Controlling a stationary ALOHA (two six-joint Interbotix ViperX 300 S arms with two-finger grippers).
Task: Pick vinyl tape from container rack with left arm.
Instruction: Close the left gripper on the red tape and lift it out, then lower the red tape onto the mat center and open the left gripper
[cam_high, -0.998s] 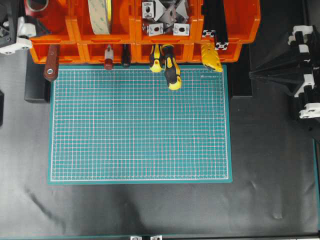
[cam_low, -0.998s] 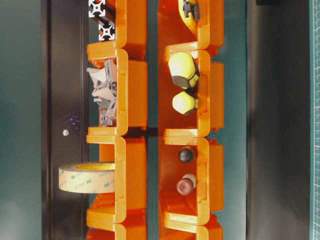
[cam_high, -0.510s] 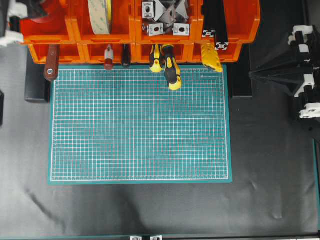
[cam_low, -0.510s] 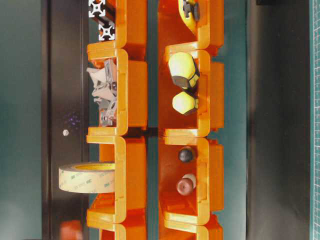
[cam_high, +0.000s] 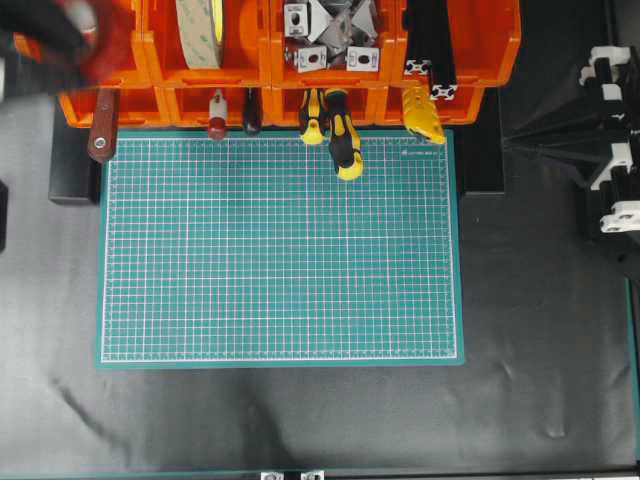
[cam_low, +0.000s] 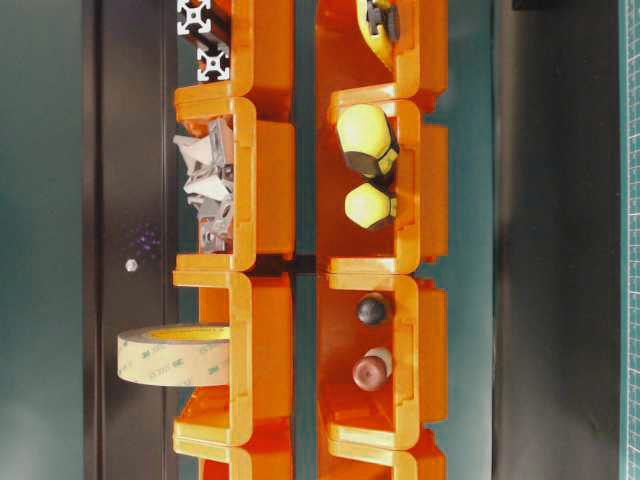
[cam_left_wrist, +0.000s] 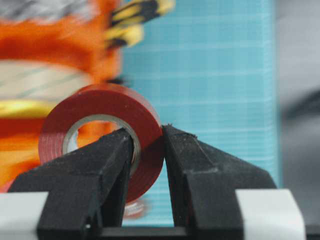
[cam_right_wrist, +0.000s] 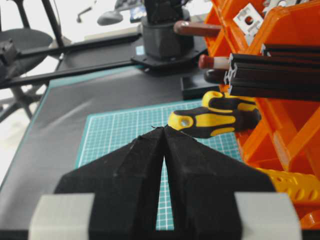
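Between the two black fingers (cam_left_wrist: 100, 165) of the left gripper (cam_left_wrist: 147, 150), wrist view: vinyl tape (cam_left_wrist: 107, 117), red roll with pale core, clamped across its wall at about 5 o'clock. One finger sits inside the core, the other against the outer face. Roll is upright, hole facing the camera.

Behind the roll, blurred: orange container rack (cam_left_wrist: 60, 45) at 10 o'clock, green cutting mat (cam_left_wrist: 210, 80) at 2 o'clock.

Overhead view: left arm (cam_high: 45, 40) is a dark motion-blurred streak at 10 o'clock, over the leftmost upper bin of the container rack (cam_high: 470, 45). A reddish smear beside it; cannot tell its outline. Cream tape roll (cam_high: 200, 32) stands on edge in the next bin toward 12 o'clock. Metal brackets (cam_high: 330, 30) in the third bin, black extrusions (cam_high: 430, 45) in the fourth. Lower tier: yellow-black screwdrivers (cam_high: 338, 130) overhang the green cutting mat (cam_high: 280, 250), which lies on the black desk (cam_high: 300, 420).

Right gripper (cam_right_wrist: 164, 131): fingers pressed together at the tips, nothing between them, parked at 3 o'clock in the overhead view, well apart from the rack's left end.

Table-level view: the vinyl tape does not show there; the cream roll (cam_low: 175, 355) does.
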